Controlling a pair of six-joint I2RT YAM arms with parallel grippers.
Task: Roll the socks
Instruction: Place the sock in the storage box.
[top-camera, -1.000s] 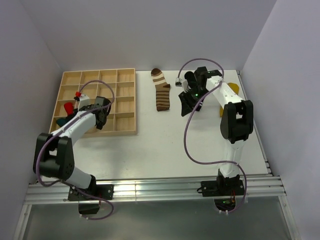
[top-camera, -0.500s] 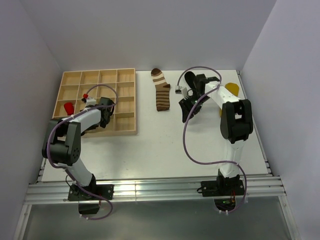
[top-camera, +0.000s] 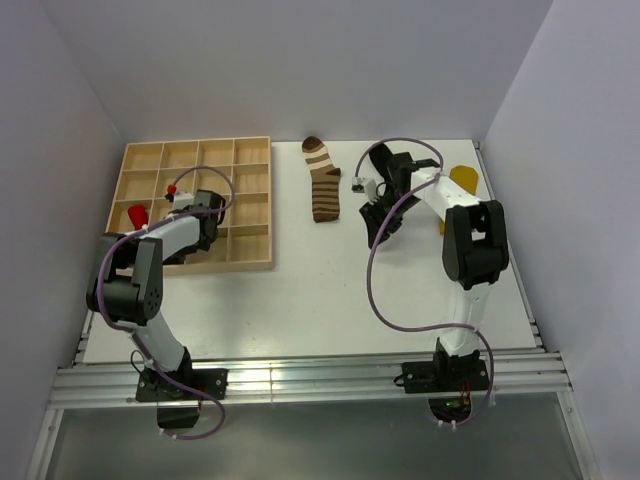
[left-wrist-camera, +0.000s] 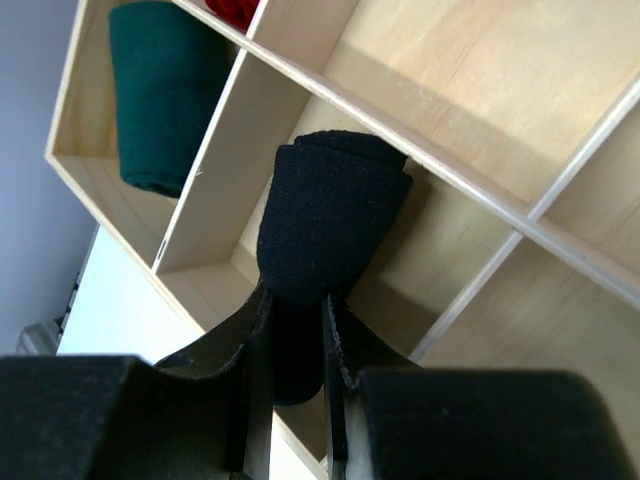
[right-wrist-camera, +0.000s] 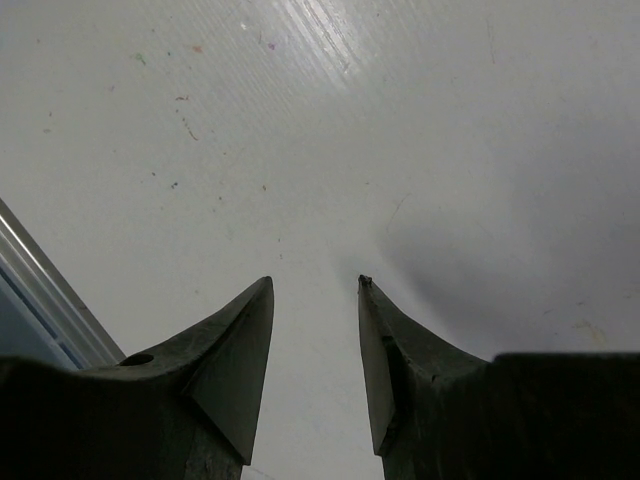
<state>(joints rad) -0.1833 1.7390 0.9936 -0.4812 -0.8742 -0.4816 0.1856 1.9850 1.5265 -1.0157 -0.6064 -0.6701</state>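
At ten o'clock on the white table (top-camera: 300, 290), the wooden tray (top-camera: 255, 262) is holding a rolled black sock (left-wrist-camera: 330, 215) in one compartment, and the left gripper (left-wrist-camera: 296, 330) is clenching it. At twelve o'clock the striped sock (top-camera: 322, 185) is lying flat. The right gripper (right-wrist-camera: 315, 285) is hovering near it at one o'clock, jaws parted and empty.

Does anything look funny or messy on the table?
Nothing is spilled or broken. The only loose bits: the striped sock lies flat and unrolled beside the wooden tray, a black sock lies partly under the right arm, and the yellow sock sits at the far right, partly hidden by the right arm.
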